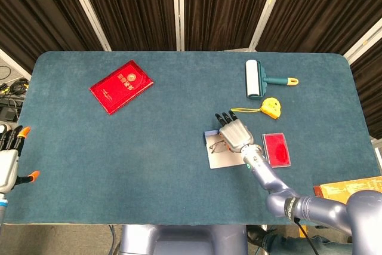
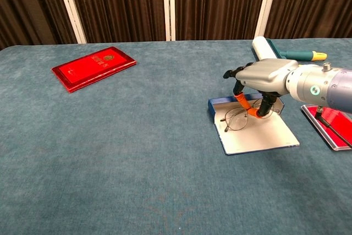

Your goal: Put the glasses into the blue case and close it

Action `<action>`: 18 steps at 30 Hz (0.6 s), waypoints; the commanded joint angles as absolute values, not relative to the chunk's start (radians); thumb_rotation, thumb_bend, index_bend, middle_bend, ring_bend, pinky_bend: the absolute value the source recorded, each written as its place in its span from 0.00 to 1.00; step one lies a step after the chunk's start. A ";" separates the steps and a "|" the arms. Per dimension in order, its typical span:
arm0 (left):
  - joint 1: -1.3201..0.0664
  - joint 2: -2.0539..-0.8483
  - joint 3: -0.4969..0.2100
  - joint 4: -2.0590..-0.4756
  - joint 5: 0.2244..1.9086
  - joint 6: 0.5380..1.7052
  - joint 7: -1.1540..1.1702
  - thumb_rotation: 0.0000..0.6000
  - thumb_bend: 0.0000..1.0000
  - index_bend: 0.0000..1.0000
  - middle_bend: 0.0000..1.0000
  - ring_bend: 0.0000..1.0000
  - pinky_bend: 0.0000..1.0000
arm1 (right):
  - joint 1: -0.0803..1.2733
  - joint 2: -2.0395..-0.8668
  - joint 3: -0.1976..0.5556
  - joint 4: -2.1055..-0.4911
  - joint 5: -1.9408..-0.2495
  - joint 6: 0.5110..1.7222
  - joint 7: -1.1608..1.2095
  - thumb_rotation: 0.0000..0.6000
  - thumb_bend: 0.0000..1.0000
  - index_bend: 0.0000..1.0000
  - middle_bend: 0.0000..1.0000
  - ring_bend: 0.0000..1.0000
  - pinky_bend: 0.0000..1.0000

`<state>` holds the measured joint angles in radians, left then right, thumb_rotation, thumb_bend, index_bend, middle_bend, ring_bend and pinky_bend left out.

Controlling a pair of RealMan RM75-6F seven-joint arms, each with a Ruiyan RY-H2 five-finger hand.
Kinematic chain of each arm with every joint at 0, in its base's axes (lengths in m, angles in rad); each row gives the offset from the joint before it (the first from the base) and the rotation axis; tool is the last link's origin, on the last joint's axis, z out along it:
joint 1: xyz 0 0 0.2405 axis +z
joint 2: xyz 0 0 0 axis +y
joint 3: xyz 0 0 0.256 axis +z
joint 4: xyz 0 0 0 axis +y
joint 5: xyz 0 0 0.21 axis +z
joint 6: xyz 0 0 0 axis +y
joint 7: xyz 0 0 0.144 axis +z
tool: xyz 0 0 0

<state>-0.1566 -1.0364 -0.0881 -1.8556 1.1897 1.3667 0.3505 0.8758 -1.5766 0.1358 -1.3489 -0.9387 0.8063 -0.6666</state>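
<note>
Head view: the right robot hand [image 1: 233, 135] hovers over the open blue case [image 1: 225, 152] on the teal bench [image 1: 179, 165], the glasses [image 1: 217, 146] poking out at its left side. The left robot hand [image 1: 8, 158] waits at the bench's near-left edge, fingers apart, holding nothing.

Chest view: the right robot hand [image 2: 258, 80] pinches the glasses [image 2: 240, 117] in its orange-padded fingertips [image 2: 252, 112], their lenses resting on the white inside of the blue case [image 2: 253, 131].
</note>
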 commanded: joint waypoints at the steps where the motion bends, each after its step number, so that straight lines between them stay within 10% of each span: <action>1: -0.159 -1.039 -0.088 -1.855 1.185 1.365 0.354 1.00 0.00 0.00 0.00 0.00 0.00 | 0.882 -1.584 0.136 -1.332 -0.937 0.810 -0.662 1.00 0.38 0.63 0.00 0.00 0.00; 12: -0.162 -1.041 -0.087 -1.853 1.178 1.367 0.356 1.00 0.00 0.00 0.00 0.00 0.00 | 0.896 -1.611 0.143 -1.275 -0.892 0.827 -0.670 1.00 0.37 0.62 0.00 0.00 0.00; 18: -0.164 -1.041 -0.085 -1.852 1.177 1.367 0.354 1.00 0.00 0.00 0.00 0.00 0.00 | 0.900 -1.617 0.140 -1.280 -0.864 0.839 -0.690 1.00 0.25 0.42 0.00 0.00 0.00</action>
<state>-0.1637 -1.0407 -0.0855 -1.8523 1.1770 1.3668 0.3544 0.8989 -1.6158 0.1399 -1.2779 -0.8660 0.8354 -0.6883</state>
